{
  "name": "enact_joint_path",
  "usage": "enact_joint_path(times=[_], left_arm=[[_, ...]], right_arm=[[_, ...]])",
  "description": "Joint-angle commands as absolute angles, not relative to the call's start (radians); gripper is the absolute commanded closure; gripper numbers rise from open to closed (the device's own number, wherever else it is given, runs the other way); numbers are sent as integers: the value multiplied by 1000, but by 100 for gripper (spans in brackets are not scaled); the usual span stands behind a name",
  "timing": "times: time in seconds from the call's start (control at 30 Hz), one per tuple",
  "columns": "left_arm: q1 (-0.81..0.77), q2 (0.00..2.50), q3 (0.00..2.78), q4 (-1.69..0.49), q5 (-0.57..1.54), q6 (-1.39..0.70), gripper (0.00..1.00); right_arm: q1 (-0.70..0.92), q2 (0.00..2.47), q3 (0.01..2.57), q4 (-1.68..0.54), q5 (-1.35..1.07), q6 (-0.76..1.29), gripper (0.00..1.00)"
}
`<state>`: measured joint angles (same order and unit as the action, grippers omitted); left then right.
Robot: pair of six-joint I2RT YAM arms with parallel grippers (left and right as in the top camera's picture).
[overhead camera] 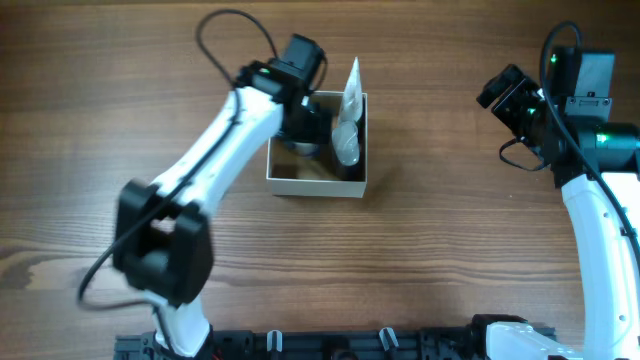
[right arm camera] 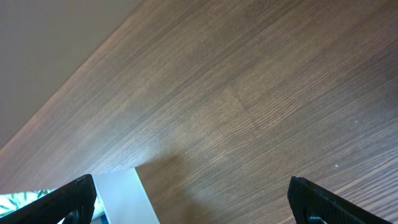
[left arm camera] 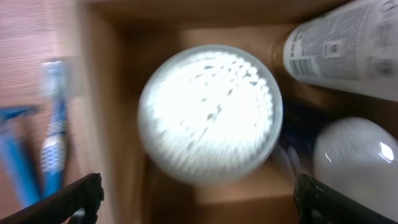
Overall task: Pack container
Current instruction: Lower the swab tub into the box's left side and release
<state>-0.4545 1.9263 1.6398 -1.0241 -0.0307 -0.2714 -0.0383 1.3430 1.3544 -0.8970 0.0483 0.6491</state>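
The container [overhead camera: 316, 188] is a square shallow box with white walls and a tan inside, at the table's middle back. In it lie a white tube [overhead camera: 348, 130] and other toiletries. My left gripper [overhead camera: 305, 125] hangs over the box's left part. In the left wrist view it [left arm camera: 202, 211] is open and empty, well above the box floor [left arm camera: 249, 199]. Past its fingertips stands a round clear jar of cotton swabs [left arm camera: 210, 112], with a white printed bottle [left arm camera: 348, 50] and a white rounded object [left arm camera: 354, 165] beside it. My right gripper [overhead camera: 500, 95] [right arm camera: 196, 208] is open and empty over bare table, far right.
A blue toothbrush [left arm camera: 55, 134] and a blue razor [left arm camera: 15, 155] lie on the wood just outside the box wall [left arm camera: 106, 112]; my arm hides them from overhead. The box's white wall shows beyond my right gripper's left finger.
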Motion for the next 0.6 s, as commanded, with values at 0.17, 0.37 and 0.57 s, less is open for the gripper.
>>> enact_joint_path(times=[0.17,0.37,0.57], left_arm=[[-162,1673,1670,-1157,-77,-265,0],[-33,1738,1540,-1169,-50,-160,4],[-10,1857,1404,-1048,-49,-160,21]], right_arm=[[-38,1352,1367,-894,39,632,0],[-38,1352,1367,-894,39,632,0],[-38,1352,1367,-894,39,632,0]])
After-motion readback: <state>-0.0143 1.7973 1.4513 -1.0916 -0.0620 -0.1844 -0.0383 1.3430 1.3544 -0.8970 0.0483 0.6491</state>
